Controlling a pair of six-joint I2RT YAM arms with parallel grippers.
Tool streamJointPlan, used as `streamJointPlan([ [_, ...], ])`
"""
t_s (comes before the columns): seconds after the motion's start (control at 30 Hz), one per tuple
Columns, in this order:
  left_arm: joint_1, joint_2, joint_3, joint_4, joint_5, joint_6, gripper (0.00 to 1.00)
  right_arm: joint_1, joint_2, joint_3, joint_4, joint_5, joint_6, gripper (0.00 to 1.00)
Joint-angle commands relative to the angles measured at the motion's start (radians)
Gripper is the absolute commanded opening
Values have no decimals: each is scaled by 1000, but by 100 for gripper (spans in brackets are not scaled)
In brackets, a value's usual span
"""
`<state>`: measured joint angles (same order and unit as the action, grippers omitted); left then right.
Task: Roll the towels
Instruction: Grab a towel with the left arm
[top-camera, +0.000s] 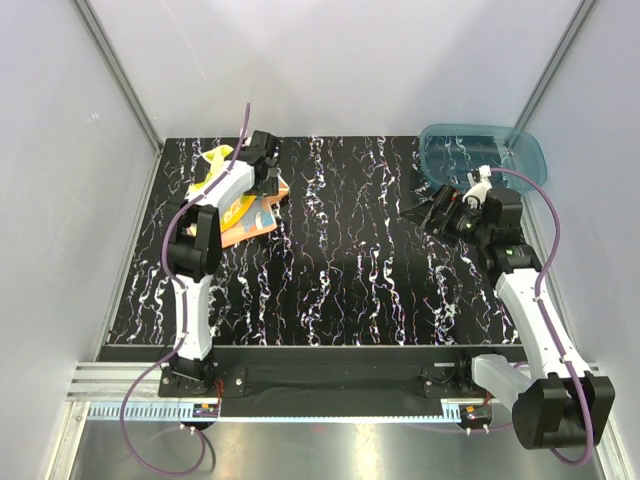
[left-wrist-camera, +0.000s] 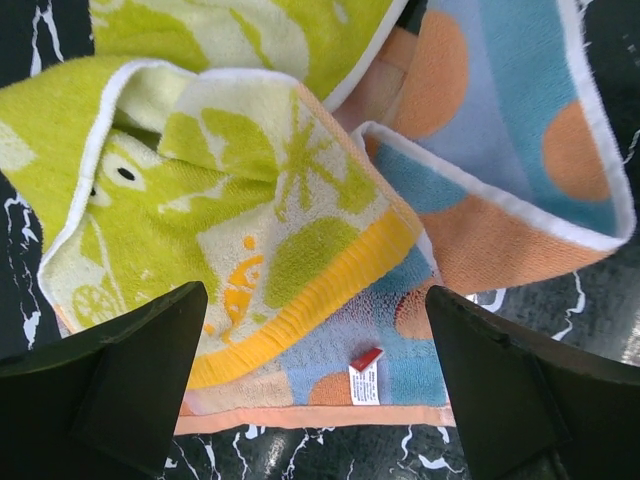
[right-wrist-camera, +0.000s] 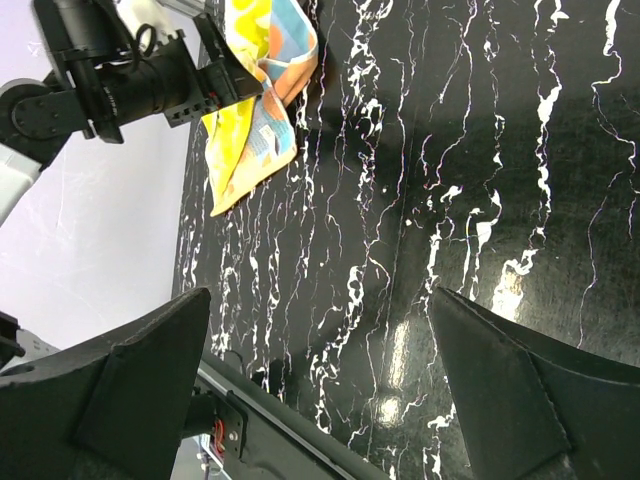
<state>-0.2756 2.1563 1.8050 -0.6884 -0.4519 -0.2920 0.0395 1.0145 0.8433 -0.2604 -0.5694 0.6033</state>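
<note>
Left gripper (left-wrist-camera: 316, 300) hovers wide open and empty over the two towels heaped at the far left corner of the worktop (top-camera: 350, 270), probably lined up to pick an edge. The yellow towel (left-wrist-camera: 230, 180) lies crumpled across the orange towel (left-wrist-camera: 520, 130), so neither is flat enough to roll; they likely need separating first. Right gripper (right-wrist-camera: 320, 295), also spread wide and empty, hangs beside the teal bin (top-camera: 470, 150) at the far right corner, well apart from them.
</note>
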Motion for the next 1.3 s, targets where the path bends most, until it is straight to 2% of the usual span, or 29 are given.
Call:
streamJointPlan([
  [0.0,19,14,45,-2,-33,4,99,13,9,42,9,-12,-23,100],
  [0.17,56,37,45,7,-5,4,98,20,10,39,7,-4,-31,100],
  [0.27,68,33,34,18,-4,11,93,23,13,36,6,-1,-36,100],
  [0.63,101,27,22,46,33,7,68,34,36,45,3,-1,-42,100],
  [0.67,104,27,22,47,39,7,60,36,38,45,3,0,-43,100],
  [0.77,118,27,25,55,56,7,52,37,42,45,1,2,-45,100],
  [0.87,131,27,33,53,67,4,52,40,44,48,0,2,-46,100],
  [0.9,137,22,33,52,70,1,63,43,45,50,-2,3,-48,100],
  [1.0,147,4,22,64,78,-4,82,48,49,53,-2,5,-50,100],
  [1.1,151,-15,17,70,76,-6,86,49,56,54,-2,6,-51,100],
  [1.27,167,-13,14,69,76,-6,86,54,70,59,0,5,-54,100],
])
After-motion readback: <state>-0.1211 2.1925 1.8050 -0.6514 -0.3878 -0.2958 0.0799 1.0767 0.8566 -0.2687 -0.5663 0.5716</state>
